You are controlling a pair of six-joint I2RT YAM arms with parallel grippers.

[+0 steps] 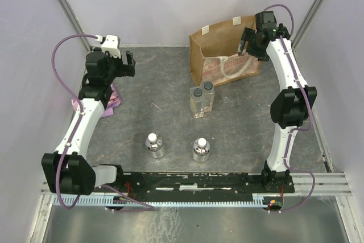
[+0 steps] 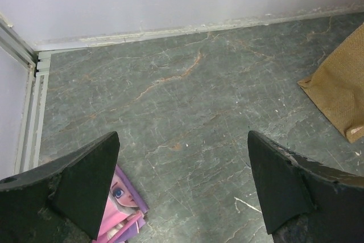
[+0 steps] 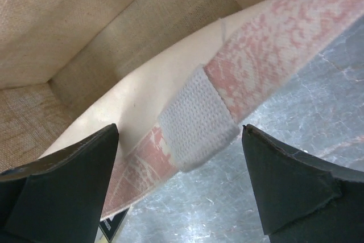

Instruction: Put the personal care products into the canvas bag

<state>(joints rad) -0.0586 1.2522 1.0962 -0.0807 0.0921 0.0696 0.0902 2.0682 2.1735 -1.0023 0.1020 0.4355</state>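
Two tall clear bottles with dark caps (image 1: 202, 99) stand side by side mid-table. Two short silvery bottles with white caps stand nearer the arms, one on the left (image 1: 154, 145) and one on the right (image 1: 201, 149). The tan canvas bag (image 1: 216, 44) stands upright at the far right; its corner shows in the left wrist view (image 2: 338, 86). My right gripper (image 1: 245, 41) is open and empty above the bag's front rim, the white handle end (image 3: 196, 120) between its fingers. My left gripper (image 1: 126, 64) is open and empty over the far left floor (image 2: 182, 140).
A flat pink packet (image 1: 112, 99) lies under the left arm and shows by the left finger in the left wrist view (image 2: 122, 209). Pale walls enclose the table at the back and sides. A metal rail (image 1: 193, 183) runs along the near edge.
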